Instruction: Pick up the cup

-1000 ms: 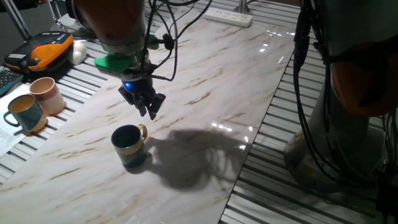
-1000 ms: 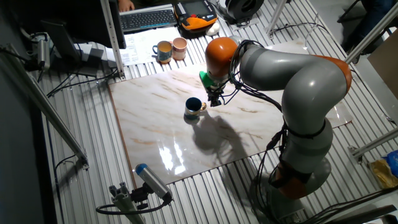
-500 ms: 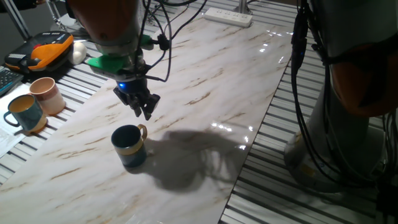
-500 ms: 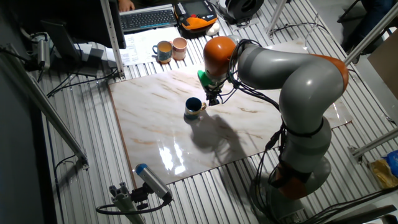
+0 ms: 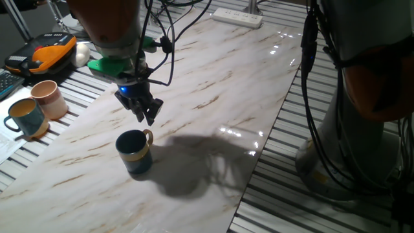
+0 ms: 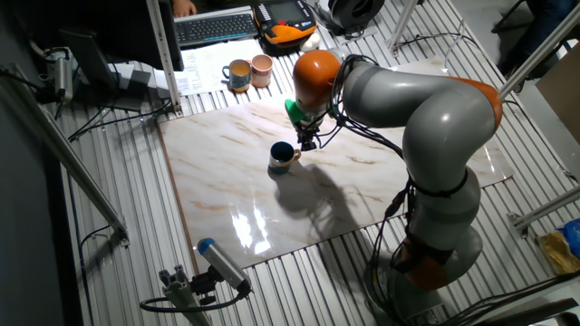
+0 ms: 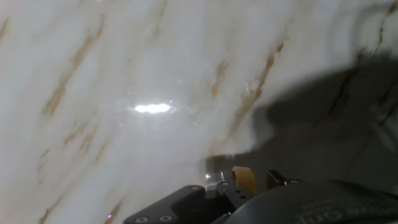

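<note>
We had not yet taken hold of anything: the cup [image 5: 134, 152] stood upright on the marble desk [image 5: 220, 84], untouched, so the whole grasp and the lift were left to do. Our tool [image 5: 145, 114] hung in the air above the desk, close to the cup but clear of it. In one fixed view it sat just above and slightly to the right of the cup's rim, near the yellow handle; in the other fixed view the tool [image 6: 306, 144] appeared just beside the cup [image 6: 282, 158], up and to its right. The fingers looked drawn close together, though we could not tell for certain whether they were fully pressed or slightly parted. They held nothing. In the hand view the yellow handle and part of the dark gripper showed at the bottom edge, with bare desk [image 7: 124, 74] filling the rest. We judged that the tool would need to come down over the rim or the handle before closing.
</note>
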Tool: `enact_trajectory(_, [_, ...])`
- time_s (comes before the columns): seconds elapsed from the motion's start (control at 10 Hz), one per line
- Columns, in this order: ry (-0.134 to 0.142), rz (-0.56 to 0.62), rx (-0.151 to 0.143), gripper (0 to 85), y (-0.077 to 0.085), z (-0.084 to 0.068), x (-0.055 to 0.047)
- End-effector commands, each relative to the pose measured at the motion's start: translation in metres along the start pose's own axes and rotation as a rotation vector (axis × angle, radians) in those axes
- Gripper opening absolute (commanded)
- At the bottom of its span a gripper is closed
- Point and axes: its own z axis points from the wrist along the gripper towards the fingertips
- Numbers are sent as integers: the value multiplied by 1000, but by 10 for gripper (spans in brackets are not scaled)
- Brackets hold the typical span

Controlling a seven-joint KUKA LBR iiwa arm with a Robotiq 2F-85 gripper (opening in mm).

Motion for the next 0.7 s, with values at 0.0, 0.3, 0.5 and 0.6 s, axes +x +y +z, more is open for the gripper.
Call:
enact_trajectory(0.0, [0, 1, 0, 340, 1, 2, 0])
enact_trajectory(0.3, [-3, 4, 3, 340, 5, 0, 0])
enact_trajectory(0.5, [-2, 6, 3, 340, 8, -2, 1])
enact_trajectory(0.6, [-1, 1, 1, 340, 9, -1, 1])
